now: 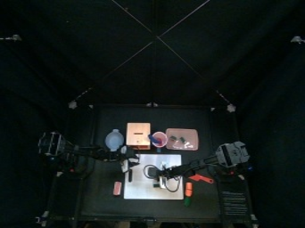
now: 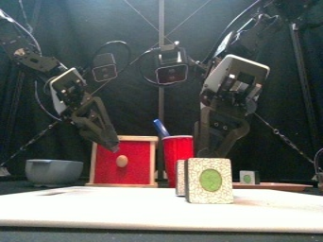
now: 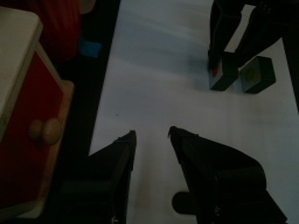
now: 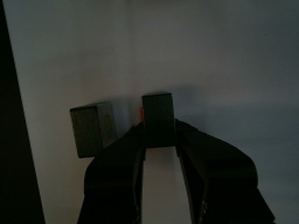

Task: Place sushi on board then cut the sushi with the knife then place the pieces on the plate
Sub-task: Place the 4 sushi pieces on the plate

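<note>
Sushi pieces [image 2: 210, 181], seemingly two, on board [image 2: 76, 208]

Sushi pieces [image 2: 209, 181] on board [image 2: 89, 210], box [image 2: 124, 161] behind

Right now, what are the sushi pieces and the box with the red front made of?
Sushi pieces: probably hard plastic or painted wood, matte; stiff square blocks with crisp edges and a printed-looking speckled face. Box: pale bare wood on top, its drawer front painted smooth red, with a pale wooden-looking knob.
</note>
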Available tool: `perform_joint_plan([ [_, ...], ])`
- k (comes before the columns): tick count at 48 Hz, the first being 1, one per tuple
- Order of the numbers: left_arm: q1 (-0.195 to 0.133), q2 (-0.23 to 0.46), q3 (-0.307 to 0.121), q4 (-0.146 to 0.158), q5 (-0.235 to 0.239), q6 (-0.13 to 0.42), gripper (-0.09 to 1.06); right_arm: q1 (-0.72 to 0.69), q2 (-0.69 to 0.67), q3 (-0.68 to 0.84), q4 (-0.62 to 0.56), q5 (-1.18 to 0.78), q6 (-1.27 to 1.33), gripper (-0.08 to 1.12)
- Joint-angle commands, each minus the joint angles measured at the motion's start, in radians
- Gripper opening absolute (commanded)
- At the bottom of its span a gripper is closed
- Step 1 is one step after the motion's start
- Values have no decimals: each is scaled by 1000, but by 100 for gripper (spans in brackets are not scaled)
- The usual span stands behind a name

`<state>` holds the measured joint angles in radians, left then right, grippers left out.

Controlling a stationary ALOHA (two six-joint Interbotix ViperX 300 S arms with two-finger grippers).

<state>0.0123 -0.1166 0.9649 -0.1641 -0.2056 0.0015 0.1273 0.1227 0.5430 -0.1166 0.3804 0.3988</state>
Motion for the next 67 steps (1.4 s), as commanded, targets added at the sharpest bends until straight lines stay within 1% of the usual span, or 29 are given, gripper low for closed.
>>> perform_joint_plan([
  [1,2,-5,-8,0,-5,0,77,-64,-124,52,21,3,2,50],
  [13,3,-5,-8,0,-5,3,77,-275,-357,245,44,49,2,50],
  [20,3,-5,-6,-2,-5,2,77,-411,-440,328,21,132,0,50],
  [24,3,-5,-5,-2,-5,-2,77,-472,-465,353,3,175,0,50],
  [35,3,-5,-6,-2,-6,-2,77,-580,-460,391,-55,196,2,50],
  [48,3,-5,-6,-2,-5,-2,77,-627,-408,416,-49,181,2,52],
  [52,5,-5,-6,-2,-6,-2,77,-629,-402,416,-48,163,2,57],
  [60,5,-5,-6,0,-5,-2,77,-630,-400,417,-54,152,2,75],
  [64,5,-5,-6,-2,-6,-2,77,-630,-407,416,-54,158,0,80],
  [67,5,-5,-5,-2,-6,-2,77,-624,-417,413,-55,163,-2,80],
])
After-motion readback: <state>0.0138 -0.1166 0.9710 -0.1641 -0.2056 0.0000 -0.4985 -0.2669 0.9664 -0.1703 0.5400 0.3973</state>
